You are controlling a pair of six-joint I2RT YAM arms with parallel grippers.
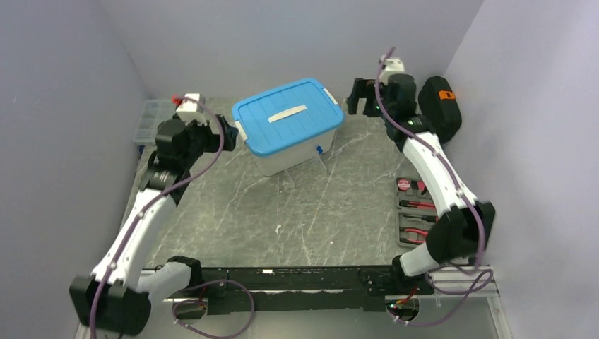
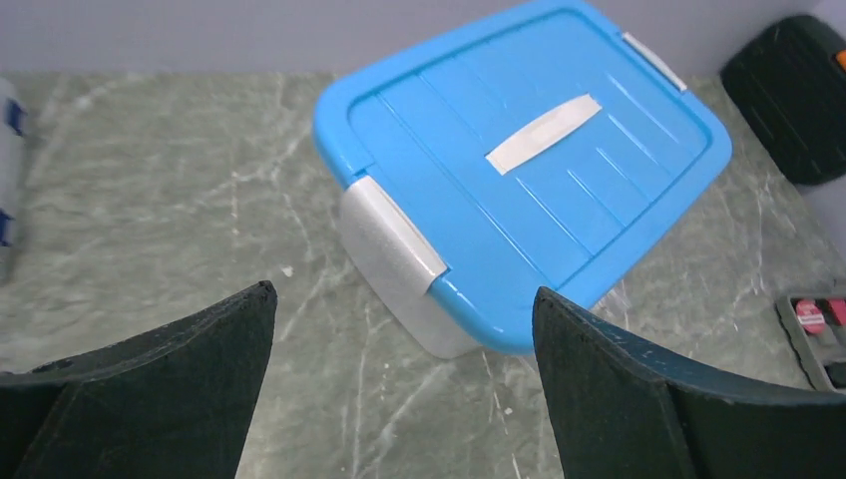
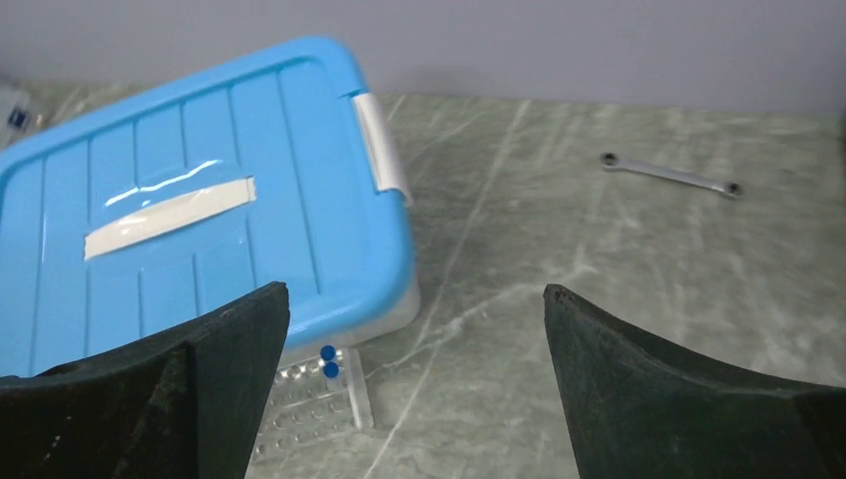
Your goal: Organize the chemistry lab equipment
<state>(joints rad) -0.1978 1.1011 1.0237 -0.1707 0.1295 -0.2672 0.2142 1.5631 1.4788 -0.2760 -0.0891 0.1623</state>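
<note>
Now left gripper [image 2: 404,292] and right gripper [image 3: 416,289] are both gaping wide, empty, flanking the glossy ribbed blue-lidded bin [image 2: 519,150]. Clear plastic tube rack [image 3: 309,404] with blue-capped vials [image 3: 327,360] is sticking out at its base on the veined stone table [image 3: 599,279].

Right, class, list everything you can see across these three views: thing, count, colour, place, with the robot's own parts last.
storage box: one, clear with blue lid shut, back centre of table.
tube rack: one, clear, against the box's base.
vials: two, blue caps, in the rack.
spanner: one, silver, on the table, apart from the box.
organizer box: one, clear, back left corner.
case: one, black with orange patch, back right.
tool tray: one, black, red-handled tools inside, right edge.
table: one, grey-green marbled.
left gripper: one, black, open, empty, left of the box.
right gripper: one, black, open, empty, right of the box.
</note>
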